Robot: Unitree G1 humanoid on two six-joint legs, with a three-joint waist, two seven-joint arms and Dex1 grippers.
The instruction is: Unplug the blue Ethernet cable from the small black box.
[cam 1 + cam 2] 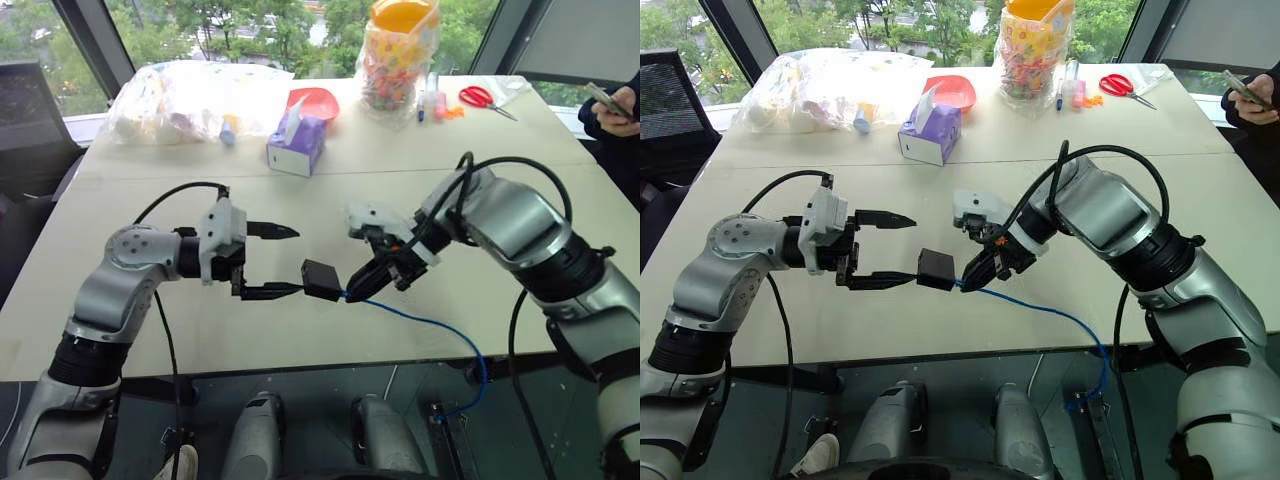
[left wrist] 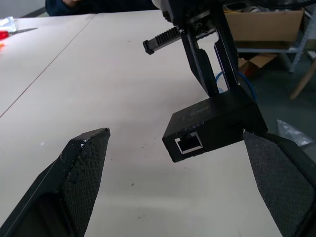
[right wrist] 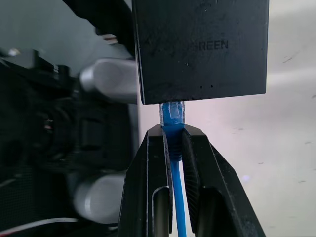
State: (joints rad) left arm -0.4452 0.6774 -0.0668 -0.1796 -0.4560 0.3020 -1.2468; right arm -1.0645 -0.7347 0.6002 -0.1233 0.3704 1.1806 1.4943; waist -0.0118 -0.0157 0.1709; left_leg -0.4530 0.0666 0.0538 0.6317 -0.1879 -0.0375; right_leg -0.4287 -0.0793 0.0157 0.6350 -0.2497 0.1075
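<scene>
"REEN" on small black box (image 3: 200, 49)

Small black box (image 1: 321, 279): above the table (image 1: 300, 340) near its front edge — between the two grippers.
Left gripper (image 1: 285, 261): left of the box.
Right gripper (image 1: 357, 291): right of the box, on the blue Ethernet cable (image 1: 440, 327) just behind the plug.
Cable: trails right — over the front edge.
Tissue box (image 1: 296, 146): behind, mid-table.

Blue Ethernet cable (image 1: 440, 326) drops past table edge (image 1: 300, 362) — far end hidden.
</scene>
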